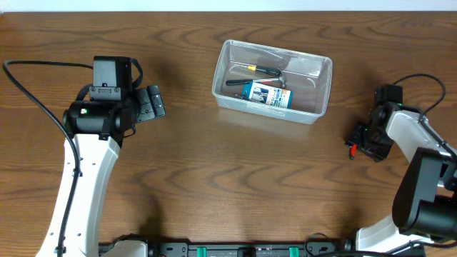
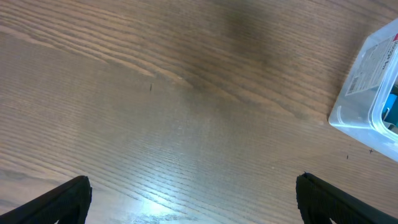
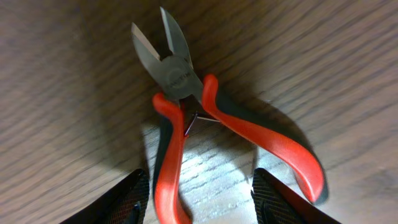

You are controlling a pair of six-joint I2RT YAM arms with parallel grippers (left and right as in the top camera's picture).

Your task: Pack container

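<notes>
The clear plastic container (image 1: 321, 86) stands at the back centre of the table. It holds a small blue-and-white box (image 1: 267, 94) and a black tool with a yellow tip (image 1: 258, 69). Its corner shows in the left wrist view (image 2: 364, 93). Red-handled cutters (image 3: 180, 106) lie on the wood at the right, with only a red tip visible from overhead (image 1: 351, 149). My right gripper (image 3: 199, 199) is open low over them, with the left handle between its fingers; it also shows from overhead (image 1: 365, 140). My left gripper (image 1: 153, 104) is open and empty left of the container, above bare wood (image 2: 196, 205).
The wooden table (image 1: 235, 178) spreads between the arms. Black cables (image 1: 36, 86) trail from the left arm at the far left and loop behind the right arm (image 1: 421, 82).
</notes>
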